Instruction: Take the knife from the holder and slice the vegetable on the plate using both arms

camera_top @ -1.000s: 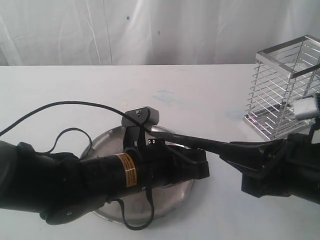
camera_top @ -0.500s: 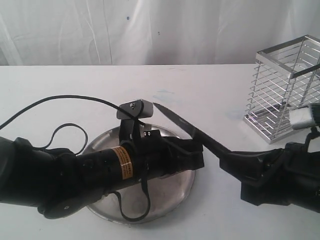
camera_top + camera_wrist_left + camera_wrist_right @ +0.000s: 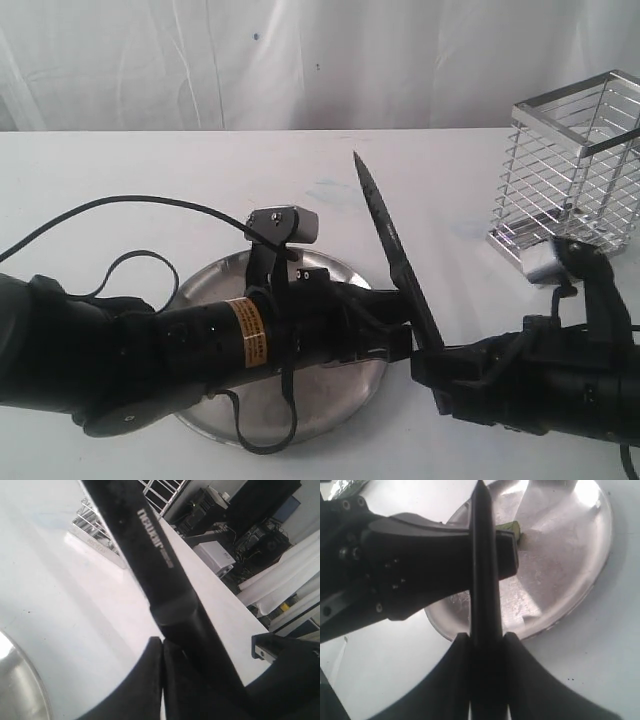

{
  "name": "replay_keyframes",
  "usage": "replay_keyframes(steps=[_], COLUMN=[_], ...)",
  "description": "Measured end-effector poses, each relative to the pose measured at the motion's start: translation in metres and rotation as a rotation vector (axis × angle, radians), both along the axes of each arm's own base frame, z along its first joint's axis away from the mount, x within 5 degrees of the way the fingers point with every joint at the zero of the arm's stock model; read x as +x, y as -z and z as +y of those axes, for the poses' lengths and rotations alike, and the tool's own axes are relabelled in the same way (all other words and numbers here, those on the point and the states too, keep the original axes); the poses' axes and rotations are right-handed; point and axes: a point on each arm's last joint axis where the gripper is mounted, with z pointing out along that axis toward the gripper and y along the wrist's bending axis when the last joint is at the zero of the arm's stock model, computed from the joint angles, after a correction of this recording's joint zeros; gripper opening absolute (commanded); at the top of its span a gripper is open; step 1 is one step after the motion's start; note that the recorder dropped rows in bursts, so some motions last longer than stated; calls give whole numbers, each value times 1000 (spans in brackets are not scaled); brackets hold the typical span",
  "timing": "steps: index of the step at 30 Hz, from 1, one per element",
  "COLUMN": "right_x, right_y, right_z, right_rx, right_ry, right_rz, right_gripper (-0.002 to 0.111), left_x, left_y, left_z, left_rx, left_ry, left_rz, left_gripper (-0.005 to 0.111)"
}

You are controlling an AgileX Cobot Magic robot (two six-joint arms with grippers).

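My right gripper (image 3: 487,637) is shut on the black handle of the knife (image 3: 385,230). Its dark blade slants up and away from the plate (image 3: 215,290), tip in the air. In the exterior view the right gripper (image 3: 432,362) sits just off the plate's right rim. My left gripper (image 3: 398,335) is held well above the plate's right side, its fingers (image 3: 150,670) pressed together, the blade (image 3: 150,545) passing close in front. A bit of green (image 3: 513,528) shows on the plate (image 3: 560,570) by the left fingertips; whether it is the vegetable or a slice I cannot tell.
The chrome wire holder (image 3: 585,170) stands at the back right of the white table, also seen in the left wrist view (image 3: 100,530). A black cable (image 3: 120,215) loops over the table left of the plate. A white curtain hangs behind.
The knife has swung from being held nearly level high above the plate to pointing steeply upward. The right arm has shifted left toward the plate. The left arm has barely moved.
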Motion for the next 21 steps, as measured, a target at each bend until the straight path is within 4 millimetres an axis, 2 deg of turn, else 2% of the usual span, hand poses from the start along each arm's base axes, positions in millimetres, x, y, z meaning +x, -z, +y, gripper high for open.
replay_keyframes(steps=[9,18,21], right_x=[11,14,17], right_y=[2,13,11], right_z=[6,7,8], right_rx=[12,-26,-26], right_ry=[-40,-69,-71], right_rz=[20,37,25], right_gripper=[0,0,0], left_x=[-3,-5,0], left_y=[4,7,12], left_z=[0,-1,6], left_rx=[47,93,156], left_ry=[39,73,45], left_rz=[2,-6,18], left_gripper=[0,0,0])
